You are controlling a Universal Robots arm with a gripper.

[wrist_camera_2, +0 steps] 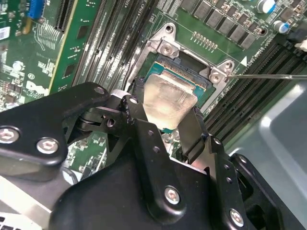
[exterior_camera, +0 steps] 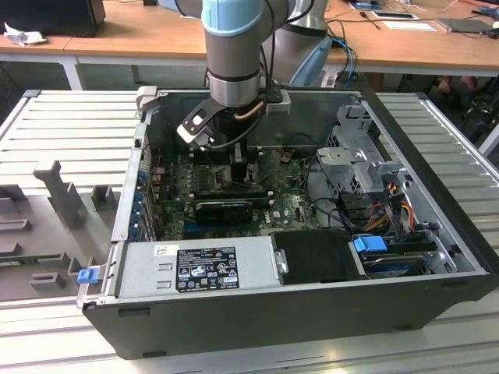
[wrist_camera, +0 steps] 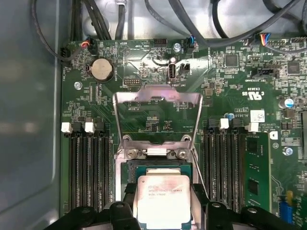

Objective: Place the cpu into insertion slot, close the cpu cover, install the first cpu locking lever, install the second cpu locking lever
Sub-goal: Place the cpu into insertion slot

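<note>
closest to the lens in the second wrist view is the black body of the gripper (wrist_camera_2: 163, 115), its two fingers (wrist_camera_2: 139, 129) clenched on opposite edges of the cpu (wrist_camera_2: 168, 98). the cpu is a flat square with a dull, streaky silver top and a thin green rim. it lies level over the insertion slot (wrist_camera_2: 184, 58), inside the slot's metal bracket; whether it is fully seated i cannot tell. long black memory slots (wrist_camera_2: 103, 43) run on one side of it, and a thin metal rod (wrist_camera_2: 268, 75) crosses more of them on the other.

the first wrist view brings in the cpu cover (wrist_camera: 158, 94), a silver frame swung open off the slot, green motherboard (wrist_camera: 225, 96) showing through its big window.

the exterior view gives the setting, left to right: a grey power supply (exterior_camera: 195, 269) at the near wall of the open case (exterior_camera: 312, 312), the arm (exterior_camera: 234, 47) reaching down mid-board, and drive bays (exterior_camera: 362, 160) at the exterior view's right.
</note>
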